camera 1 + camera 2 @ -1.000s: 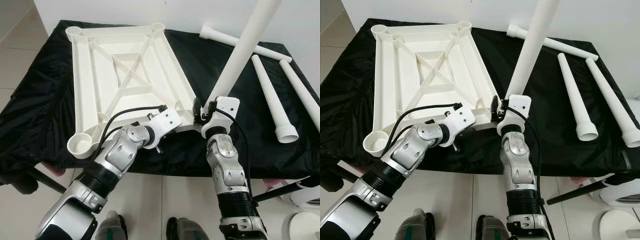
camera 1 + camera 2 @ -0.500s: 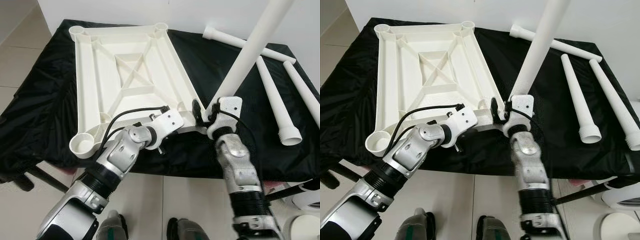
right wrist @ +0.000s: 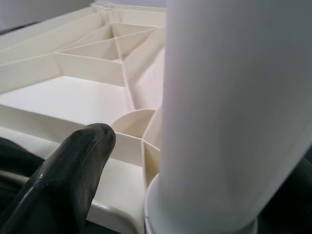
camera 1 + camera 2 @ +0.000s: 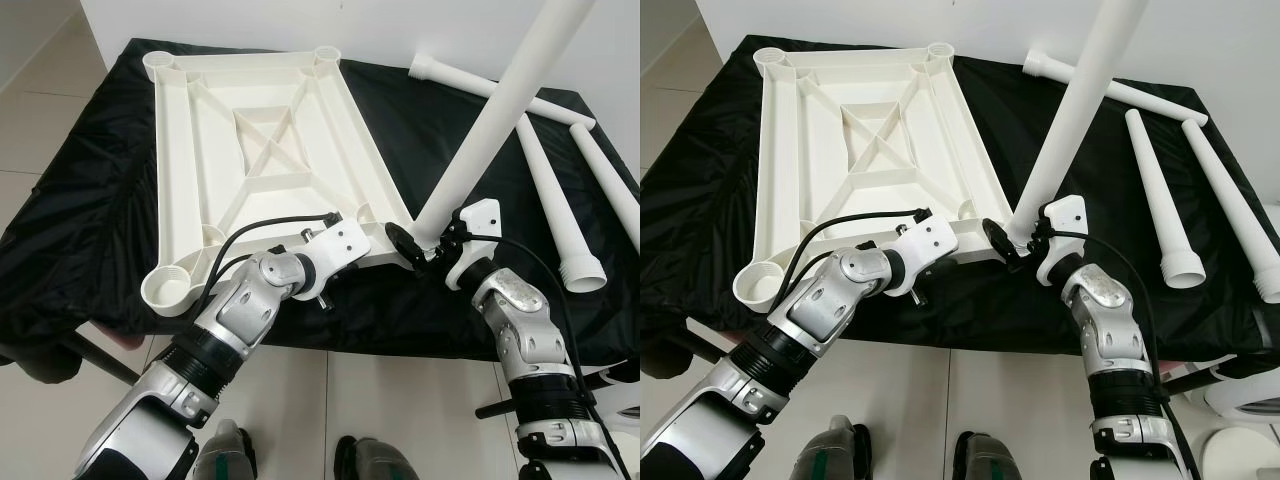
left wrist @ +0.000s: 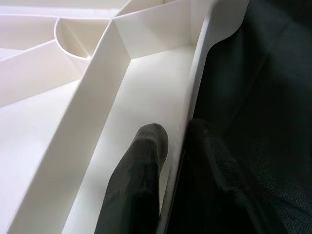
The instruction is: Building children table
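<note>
A black cloth (image 4: 90, 200) is spread over the work surface and hangs down at its sides. Pale floor tiles (image 4: 40, 100) are seen beside it and below its near edge. A white wall (image 4: 1220, 50) is seen behind. A round white thing (image 4: 1245, 395) is seen low at the right edge.

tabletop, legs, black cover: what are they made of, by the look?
Tabletop: likely moulded plastic, cream, smooth; thin ribs and round corner sockets suggest it. Legs: probably the same plastic, white, hollow at the open ends. Cover: thin fabric or film, slight sheen, wrinkled; can't tell which.
</note>
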`<state>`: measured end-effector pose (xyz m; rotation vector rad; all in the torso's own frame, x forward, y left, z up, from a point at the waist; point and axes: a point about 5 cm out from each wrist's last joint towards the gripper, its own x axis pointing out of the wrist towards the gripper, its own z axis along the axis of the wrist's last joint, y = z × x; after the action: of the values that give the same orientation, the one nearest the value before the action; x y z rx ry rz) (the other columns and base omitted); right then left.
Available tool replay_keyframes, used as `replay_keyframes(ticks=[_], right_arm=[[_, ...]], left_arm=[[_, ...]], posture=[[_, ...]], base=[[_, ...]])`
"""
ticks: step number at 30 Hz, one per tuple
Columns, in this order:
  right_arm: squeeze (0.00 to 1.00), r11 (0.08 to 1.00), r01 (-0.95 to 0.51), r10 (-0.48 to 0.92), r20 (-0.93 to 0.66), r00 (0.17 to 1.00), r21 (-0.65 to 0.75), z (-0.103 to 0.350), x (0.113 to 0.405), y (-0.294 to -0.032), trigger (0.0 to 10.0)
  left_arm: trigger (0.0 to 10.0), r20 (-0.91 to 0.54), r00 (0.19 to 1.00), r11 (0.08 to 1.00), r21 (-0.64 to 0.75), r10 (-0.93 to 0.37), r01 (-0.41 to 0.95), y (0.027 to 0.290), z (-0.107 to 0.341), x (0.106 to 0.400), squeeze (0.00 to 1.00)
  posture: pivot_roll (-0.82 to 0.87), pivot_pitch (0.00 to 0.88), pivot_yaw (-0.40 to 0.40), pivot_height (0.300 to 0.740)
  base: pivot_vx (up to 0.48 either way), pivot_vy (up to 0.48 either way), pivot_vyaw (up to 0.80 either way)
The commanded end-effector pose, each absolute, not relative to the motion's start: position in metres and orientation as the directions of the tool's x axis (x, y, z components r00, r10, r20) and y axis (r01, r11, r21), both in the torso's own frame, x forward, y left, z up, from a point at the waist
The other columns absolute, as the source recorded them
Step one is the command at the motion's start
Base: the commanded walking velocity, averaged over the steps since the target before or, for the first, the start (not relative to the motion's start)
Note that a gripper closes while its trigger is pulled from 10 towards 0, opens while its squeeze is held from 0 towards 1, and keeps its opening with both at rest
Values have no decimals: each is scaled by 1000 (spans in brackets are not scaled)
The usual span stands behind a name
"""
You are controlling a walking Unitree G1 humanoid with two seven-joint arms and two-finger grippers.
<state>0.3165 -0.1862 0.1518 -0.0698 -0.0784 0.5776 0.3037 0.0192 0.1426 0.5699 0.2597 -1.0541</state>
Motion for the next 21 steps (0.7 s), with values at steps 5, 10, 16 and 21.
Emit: replay_keyframes(ticks=[5,10,16,21], right_arm=[[0,814,-570,578,48,815,-115,159,325,-206,10000],[0,810,-571,580,44,813,-131,162,327,-212,10000],[0,796,-590,599,35,800,-136,164,327,-218,10000],[0,789,-600,609,34,792,-133,163,326,-221,0]], left_arm=[[10000,-476,411,296,299,-778,907,9,140,297,0],[10000,-477,410,294,300,-778,907,9,140,297,0],[10000,-478,406,291,299,-779,909,8,139,296,0],[10000,-478,404,288,298,-780,910,8,139,296,0]], posture=[[-28,81,-41,740],[-28,80,-40,740],[-29,80,-39,740],[-31,77,-39,740]], base=[[0,0,0],[0,0,0],[0,0,0],[0,0,0]])
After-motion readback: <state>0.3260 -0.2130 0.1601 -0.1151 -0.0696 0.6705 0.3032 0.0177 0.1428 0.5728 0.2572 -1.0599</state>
